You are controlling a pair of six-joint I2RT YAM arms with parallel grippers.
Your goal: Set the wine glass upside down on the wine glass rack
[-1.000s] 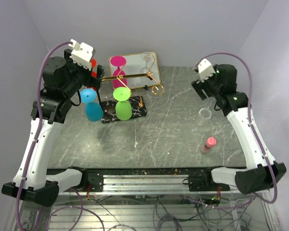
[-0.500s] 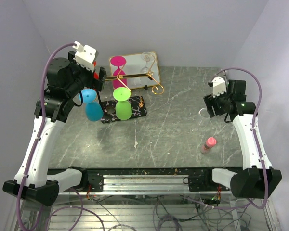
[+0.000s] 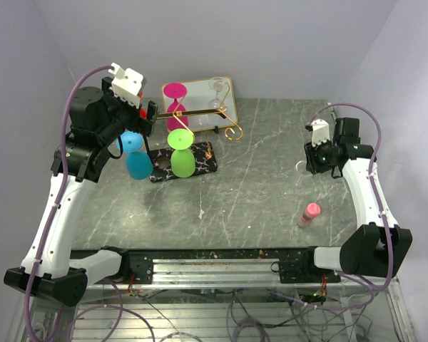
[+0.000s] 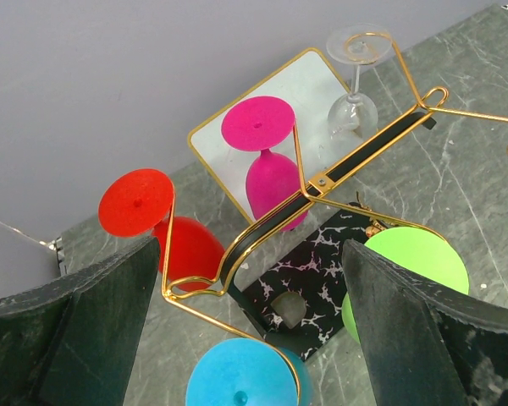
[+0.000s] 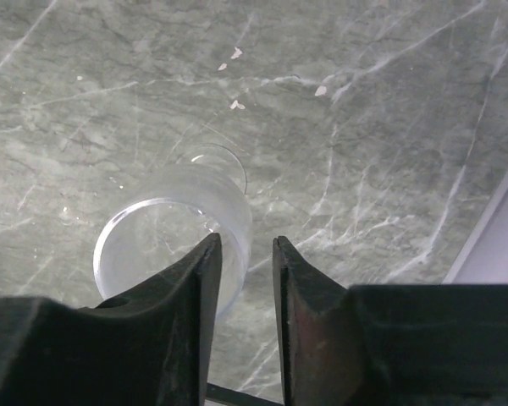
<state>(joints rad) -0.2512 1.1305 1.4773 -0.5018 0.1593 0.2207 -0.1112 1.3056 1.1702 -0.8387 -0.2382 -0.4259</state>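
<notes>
Hovering right pincer, maybe touching wine glass

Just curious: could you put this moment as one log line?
left tool open at rack | right tool narrowly open beside clear glass | nothing gripped

The top external view looks down from above and behind the arm bases. The left wrist view looks down closely on the wine glass rack, which the top view shows at upper left. The right wrist view faces the table closely.
</notes>
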